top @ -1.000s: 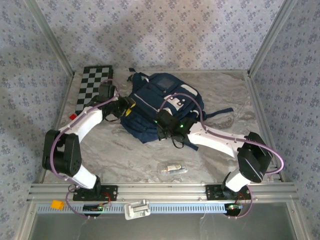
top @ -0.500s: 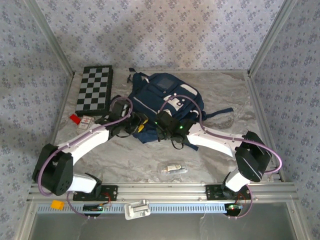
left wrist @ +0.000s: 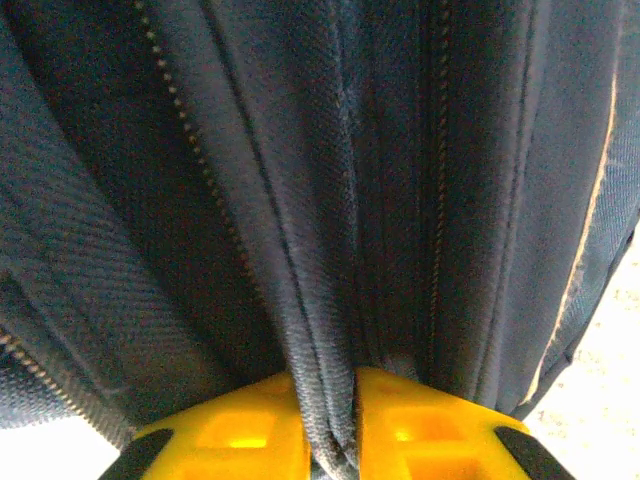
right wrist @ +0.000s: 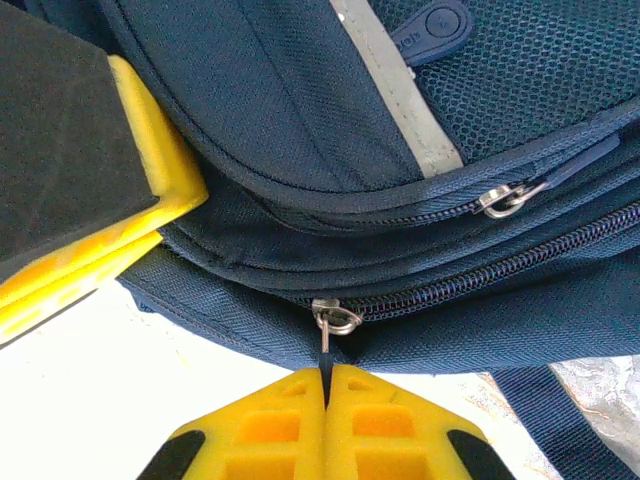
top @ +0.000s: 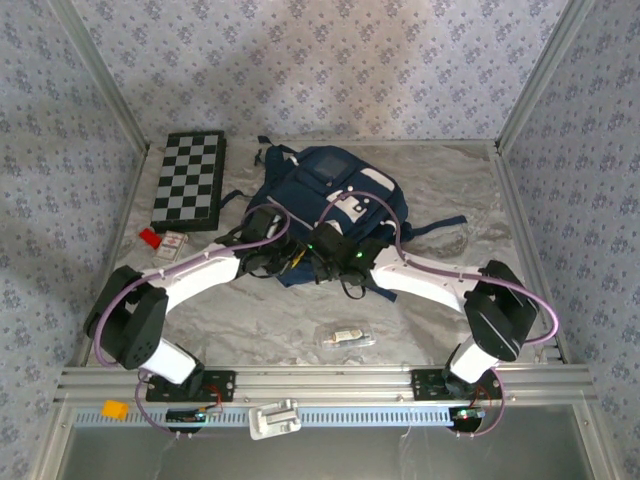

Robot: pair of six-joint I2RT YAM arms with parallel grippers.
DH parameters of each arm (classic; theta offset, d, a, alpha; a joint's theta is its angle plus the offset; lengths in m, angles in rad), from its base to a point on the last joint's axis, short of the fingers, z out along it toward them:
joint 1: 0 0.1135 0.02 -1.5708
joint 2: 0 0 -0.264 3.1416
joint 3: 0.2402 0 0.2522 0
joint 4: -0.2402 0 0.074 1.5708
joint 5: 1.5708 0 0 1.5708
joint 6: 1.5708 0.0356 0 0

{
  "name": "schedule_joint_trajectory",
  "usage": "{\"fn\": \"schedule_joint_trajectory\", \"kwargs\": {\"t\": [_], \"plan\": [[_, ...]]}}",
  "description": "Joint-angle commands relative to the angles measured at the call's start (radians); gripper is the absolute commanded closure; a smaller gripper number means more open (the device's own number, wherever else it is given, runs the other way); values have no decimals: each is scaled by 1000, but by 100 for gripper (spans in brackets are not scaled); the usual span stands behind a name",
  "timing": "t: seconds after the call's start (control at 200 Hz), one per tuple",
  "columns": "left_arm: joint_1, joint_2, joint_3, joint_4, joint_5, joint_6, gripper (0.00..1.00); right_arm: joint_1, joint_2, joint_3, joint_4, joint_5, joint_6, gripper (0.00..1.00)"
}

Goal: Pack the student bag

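The student bag (top: 335,195), navy with white panels, lies at the middle back of the table. My left gripper (top: 291,261) is at its near edge. In the left wrist view its yellow fingers (left wrist: 240,430) are shut on a fold of the bag's navy fabric (left wrist: 330,300) beside a zipper line. My right gripper (top: 326,256) is right next to it. Its yellow fingers (right wrist: 385,425) are shut on the dark pull tab (right wrist: 325,362) hanging from a metal zipper slider (right wrist: 334,318). The left gripper's yellow and black finger (right wrist: 110,210) shows close by at upper left.
A folded chessboard (top: 190,178) lies at the back left, with a small red item (top: 149,237) and a small card box (top: 173,244) near it. A clear packet (top: 346,337) rests on the table in front of the bag. Bag straps (top: 440,228) trail to the right.
My left arm has swung right from the chessboard side to the bag's near edge, and its jaws have closed on the bag's fabric. The right gripper has stayed on the zipper pull.
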Motion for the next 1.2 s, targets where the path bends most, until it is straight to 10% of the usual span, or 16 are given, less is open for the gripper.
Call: {"fn": "schedule_joint_trajectory", "kwargs": {"t": [0.0,0.895,1.194], "plan": [[8,2,37,-38,-71,-8,92,7,12,26,-25,42,-3,100],[243,-102,25,-145,97,327,100,-263,-60,-54,-89,-7,-80,100],[207,-189,25,-225,47,433,56,-303,-101,-3,-52,-226,-29,62]]}}
